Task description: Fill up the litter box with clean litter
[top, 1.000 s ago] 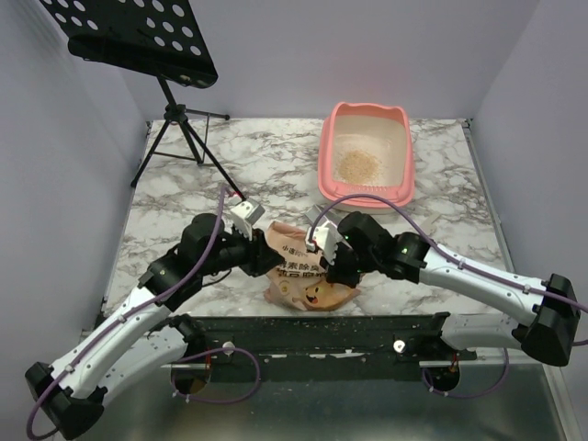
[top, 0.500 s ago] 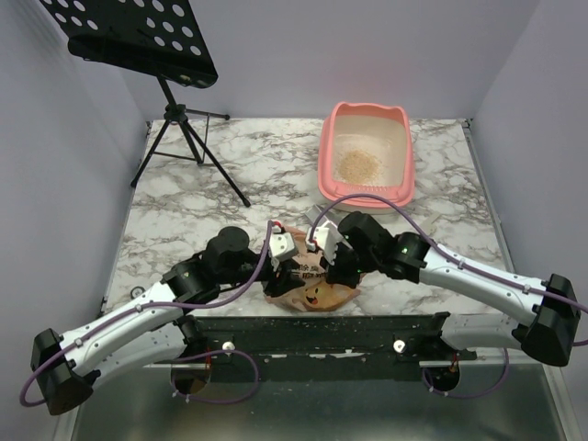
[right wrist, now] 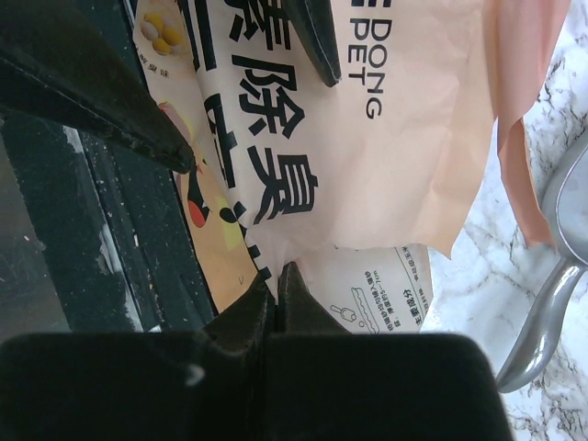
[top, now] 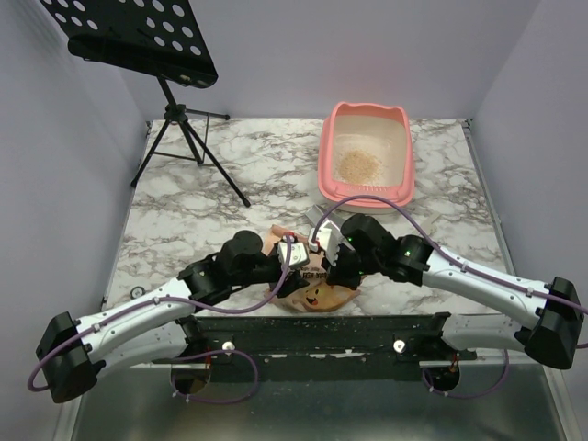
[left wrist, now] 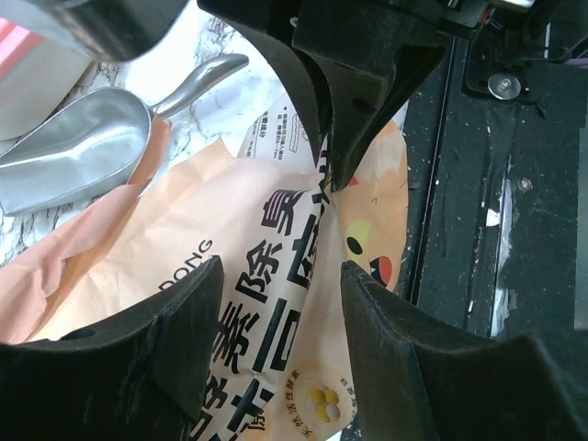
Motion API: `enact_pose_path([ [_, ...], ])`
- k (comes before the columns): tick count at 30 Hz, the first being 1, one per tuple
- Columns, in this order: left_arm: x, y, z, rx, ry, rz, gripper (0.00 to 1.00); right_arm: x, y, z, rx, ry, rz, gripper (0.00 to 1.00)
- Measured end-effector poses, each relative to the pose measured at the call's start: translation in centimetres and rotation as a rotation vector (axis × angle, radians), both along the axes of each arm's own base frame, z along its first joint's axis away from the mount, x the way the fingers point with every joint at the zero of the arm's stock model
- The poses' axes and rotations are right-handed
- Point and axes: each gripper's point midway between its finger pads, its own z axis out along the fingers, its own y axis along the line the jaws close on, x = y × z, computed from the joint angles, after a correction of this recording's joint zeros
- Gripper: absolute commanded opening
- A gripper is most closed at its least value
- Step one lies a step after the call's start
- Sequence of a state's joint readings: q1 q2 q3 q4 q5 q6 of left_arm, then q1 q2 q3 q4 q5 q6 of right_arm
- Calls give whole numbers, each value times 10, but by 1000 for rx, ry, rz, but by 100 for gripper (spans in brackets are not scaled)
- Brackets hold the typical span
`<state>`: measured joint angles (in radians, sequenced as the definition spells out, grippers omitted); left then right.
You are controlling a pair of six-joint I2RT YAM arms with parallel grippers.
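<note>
The pink litter box (top: 323, 179) stands at the back right of the marble table, with a small pile of tan clean litter (top: 358, 165) inside. An orange-tan printed bag (top: 312, 294) lies crumpled near the front edge. My right gripper (top: 331, 265) is shut, pinching a fold of the bag's paper (right wrist: 367, 165) between its fingertips (right wrist: 276, 273). My left gripper (top: 299, 257) is open, its jaws either side of the bag's printed face (left wrist: 276, 276) without closing on it. In the left wrist view, the right gripper's fingers (left wrist: 335, 138) pinch the bag just ahead.
A grey metal scoop (left wrist: 83, 152) lies on the table beside the bag, toward the litter box; it also shows in the right wrist view (right wrist: 551, 276). A black tripod music stand (top: 184, 138) stands at the back left. A black rail (top: 322, 333) runs along the near edge.
My left arm has swung right and toward the near edge, from the bag's left side to over the bag. My right gripper has kept its hold on the bag.
</note>
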<state>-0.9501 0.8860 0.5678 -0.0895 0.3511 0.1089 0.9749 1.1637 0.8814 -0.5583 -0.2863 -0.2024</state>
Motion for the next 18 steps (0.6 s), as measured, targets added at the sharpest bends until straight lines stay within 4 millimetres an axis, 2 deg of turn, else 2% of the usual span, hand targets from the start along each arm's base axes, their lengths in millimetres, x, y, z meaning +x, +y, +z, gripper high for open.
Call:
enact_pose_path([
  [4,1,-1,-2,2,-6,-2,61,0,0,0,2,2,-2,1],
  [8,3,-3,-15,38,8,-4,51,-1,0,0,4,2,-3,0],
  [10,6,-6,-17,45,13,-3,34,-2,-2,-2,4,17,-14,0],
  [11,7,-7,-18,50,16,-3,17,-1,-2,-2,8,20,-24,1],
  [12,8,-9,-19,55,22,-3,5,0,-3,-1,13,19,-33,0],
  [13,9,-11,-19,59,27,-8,0,1,-5,0,15,19,-48,0],
  [18,13,-21,-19,101,3,-49,0,9,-14,-2,2,15,-116,0],
])
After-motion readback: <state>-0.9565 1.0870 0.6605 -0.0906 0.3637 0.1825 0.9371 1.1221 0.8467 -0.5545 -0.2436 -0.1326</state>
